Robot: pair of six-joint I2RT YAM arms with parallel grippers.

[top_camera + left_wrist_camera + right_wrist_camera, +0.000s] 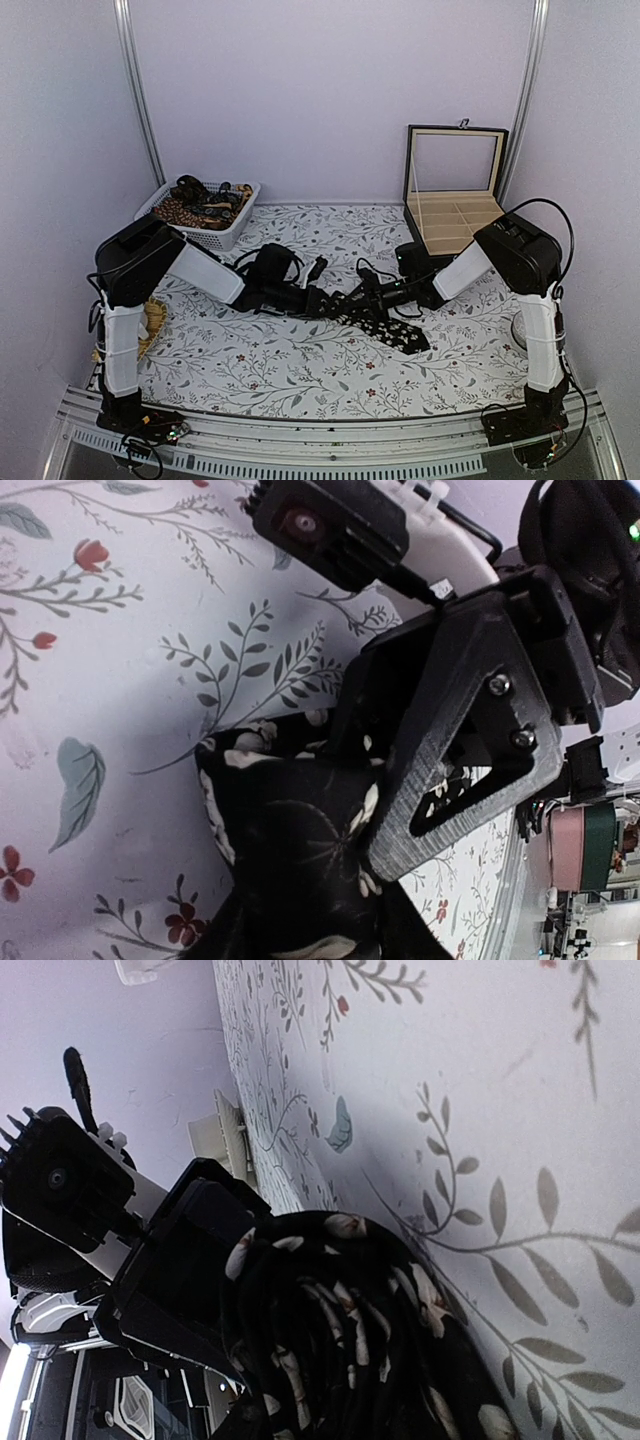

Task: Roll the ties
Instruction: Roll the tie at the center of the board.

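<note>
Lying at the centre of the top view, a black fabric necktie with pale flower specks (395, 330) stretches across the white floral-print tablecloth (280, 370), its wider end toward the lower right of the middle. Both arms reach in to its upper-left end: the left gripper (318, 300) from the left of the frame, the right gripper (378, 298) from the right, the two close together.

In the left wrist view the necktie is bunched at lower centre. The left gripper's dark ridged finger (460, 750) lies pressed on the fabric at centre right, and those fingers are closing on the necktie.

In the right wrist view the fabric is gathered in loose folds at bottom centre. A black finger (190, 1270) of the right gripper touches the folds from the left. Whether the right fingers are clamped on the fabric or only beside it cannot be told.

A white plastic lattice basket (215, 238) in the upper left holds a heap of brown and dark patterned ties (195, 208). A black hinged box with tan compartments (450, 225) stands open in the upper right.
</note>
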